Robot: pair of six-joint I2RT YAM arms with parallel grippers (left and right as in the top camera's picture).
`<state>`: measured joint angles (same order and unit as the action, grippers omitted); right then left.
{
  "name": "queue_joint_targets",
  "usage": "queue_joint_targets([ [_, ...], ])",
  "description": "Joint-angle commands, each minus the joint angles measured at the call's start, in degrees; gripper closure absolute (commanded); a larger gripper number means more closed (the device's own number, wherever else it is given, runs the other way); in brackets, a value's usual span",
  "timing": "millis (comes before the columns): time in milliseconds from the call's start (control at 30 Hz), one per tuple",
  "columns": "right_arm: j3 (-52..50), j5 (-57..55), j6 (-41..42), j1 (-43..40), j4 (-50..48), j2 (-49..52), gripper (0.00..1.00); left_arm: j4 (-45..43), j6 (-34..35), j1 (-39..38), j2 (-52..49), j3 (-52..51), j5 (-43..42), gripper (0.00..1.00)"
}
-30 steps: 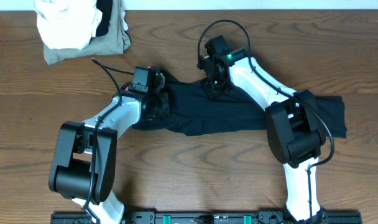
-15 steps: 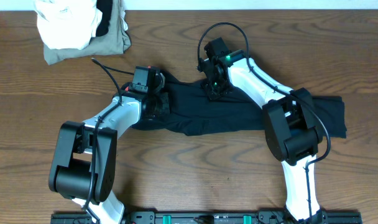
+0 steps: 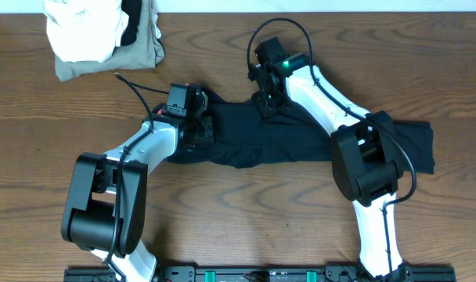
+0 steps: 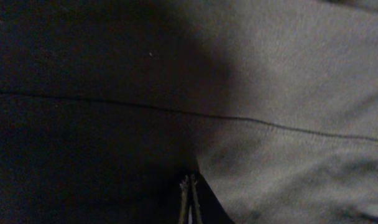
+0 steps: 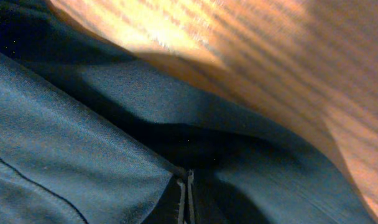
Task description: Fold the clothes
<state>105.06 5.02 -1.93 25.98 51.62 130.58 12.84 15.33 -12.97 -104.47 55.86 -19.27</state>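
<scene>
Left pincer (image 3: 197, 131) was clenched on the black trousers (image 3: 289, 142), which lay stretched across the wooden table (image 3: 246, 204), mid-frame. Right pincer (image 3: 267, 106) was shut too, pinching their far edge. Both bites looked thin, so fabric could slip or bunch if I pulled unevenly.

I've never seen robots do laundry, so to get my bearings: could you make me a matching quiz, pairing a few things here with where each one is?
Things:
1. black garment
2. white cloth
3. khaki garment
4. right hand

Places or states:
A. far left corner, on top of the pile
B. far left corner, under another cloth
C. spread across the middle of the table
D. shut on a fold of black fabric

Pairs: 1-C, 2-A, 3-B, 4-D
</scene>
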Motion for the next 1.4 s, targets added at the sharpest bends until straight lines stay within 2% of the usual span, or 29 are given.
queue_joint_targets([
  [0,1.9,-2.3,1.3,0.2,0.0,0.5,0.99,-0.1,0.7,0.0,-0.3,-0.1,0.5,0.94],
  [300,2.2,-4.5,1.4,0.2,-0.9,0.5,0.99,-0.1,0.7,0.0,-0.3,-0.1,0.5,0.94],
  [733,2.1,-15.5,1.5,-0.9,-1.1,0.5,0.98,-0.1,0.6,0.0,-0.3,-0.1,0.5,0.94],
  [867,2.1,-16.4,1.6,-1.9,-1.0,0.5,0.86,-0.1,0.6,0.0,-0.3,-0.1,0.7,0.94],
  [1067,2.1,-29.7,5.1,-2.0,3.4,0.5,0.88,-0.1,0.7,0.3,-0.3,-0.1,3.7,0.93],
  [1167,2.7,-28.4,8.2,-1.9,6.8,0.2,0.98,0.0,0.7,1.0,-0.3,-0.1,3.7,0.94],
  [1267,4.0,-22.0,11.4,-1.9,10.6,-0.3,0.99,0.5,1.2,2.4,-0.3,-0.1,3.8,0.94],
  [1367,4.4,-10.5,11.5,-1.5,13.0,-1.0,0.99,1.5,2.5,4.5,-0.3,-0.1,4.0,0.94],
])
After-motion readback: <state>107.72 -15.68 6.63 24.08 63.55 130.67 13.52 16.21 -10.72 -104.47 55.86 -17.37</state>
